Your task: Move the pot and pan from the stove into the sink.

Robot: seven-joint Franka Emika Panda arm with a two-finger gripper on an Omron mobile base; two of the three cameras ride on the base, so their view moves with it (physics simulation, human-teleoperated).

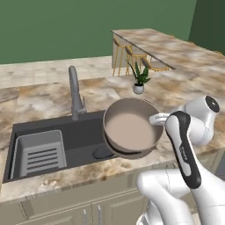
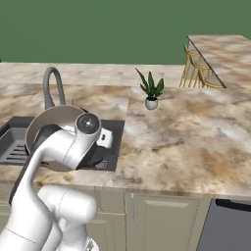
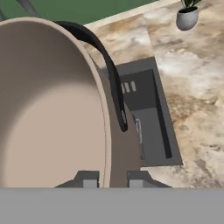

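The wide, deep, tan-brown round metal pot (image 1: 131,126) with a pale beige inside sits at the centre of the left base view, lifted and tipped over the right end of the dark grey rectangular sink (image 1: 83,138). In the hand view its rim wall runs up from the bottom centre, between the two dark fingertips (image 3: 86,179) of the tool (image 3: 111,180), which are pinched on that wall. Gripping the rim probably lets the arm carry the pot sideways and lower it into the basin. A dark curved side handle (image 3: 105,57) arcs over the pot's edge there.

Left of the pot lie the grey slotted rack insert (image 1: 38,153) and the tall grey faucet (image 1: 75,92). A small potted plant (image 1: 139,79) stands behind on the marbled countertop (image 2: 186,142). No brand, label or writing can be read.
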